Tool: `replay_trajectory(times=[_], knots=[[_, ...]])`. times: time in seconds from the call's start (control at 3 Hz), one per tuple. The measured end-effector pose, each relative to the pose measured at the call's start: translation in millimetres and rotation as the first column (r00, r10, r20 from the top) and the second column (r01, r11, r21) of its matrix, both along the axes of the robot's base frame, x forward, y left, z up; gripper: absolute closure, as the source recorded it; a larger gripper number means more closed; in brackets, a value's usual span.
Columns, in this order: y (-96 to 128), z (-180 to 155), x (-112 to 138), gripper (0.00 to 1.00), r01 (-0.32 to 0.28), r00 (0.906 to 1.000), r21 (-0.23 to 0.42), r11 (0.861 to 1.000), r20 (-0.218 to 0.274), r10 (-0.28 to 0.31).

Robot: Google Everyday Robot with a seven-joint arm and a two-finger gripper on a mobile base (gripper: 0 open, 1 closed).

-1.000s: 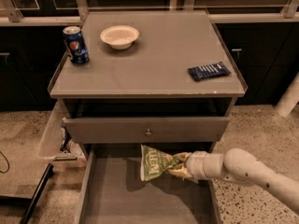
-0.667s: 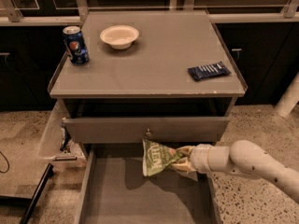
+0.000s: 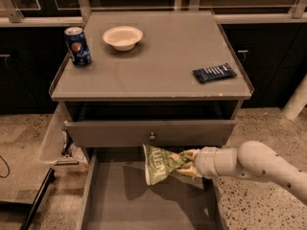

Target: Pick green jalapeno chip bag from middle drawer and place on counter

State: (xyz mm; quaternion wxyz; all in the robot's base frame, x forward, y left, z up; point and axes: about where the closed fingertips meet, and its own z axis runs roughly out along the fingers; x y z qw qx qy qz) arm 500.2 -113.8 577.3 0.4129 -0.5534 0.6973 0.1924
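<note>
gripping the green chip bag [image 3: 158, 163] by its right end, the claw [image 3: 185, 161] holds it raised above the floor of the open drawer [image 3: 120, 202].

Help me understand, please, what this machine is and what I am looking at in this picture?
This is a mobile robot with one arm, reaching in from the right. The single camera looks down on a grey cabinet from the front. At the arm's tip, the gripper is shut on the green jalapeno chip bag, holding it above the floor of the open middle drawer. On the counter stand a blue soda can and a white bowl, and a dark blue wrapper lies near the right edge. The bag is not yet on the counter.
</note>
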Motion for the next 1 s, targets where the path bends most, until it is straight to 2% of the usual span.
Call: replay_trajectory(times=[0.33, 0.67, 1.0], knots=[[8, 17, -24, 1.0, -0.026, 0.999, -0.008, 1.0, 0.037, 0.026], [20, 48, -47, 1.0, -0.067, 0.9924, -0.025, 0.997, 0.102, 0.069], [32, 92, -51, 1.0, -0.107, 0.9774, -0.066, 0.992, 0.176, 0.117]])
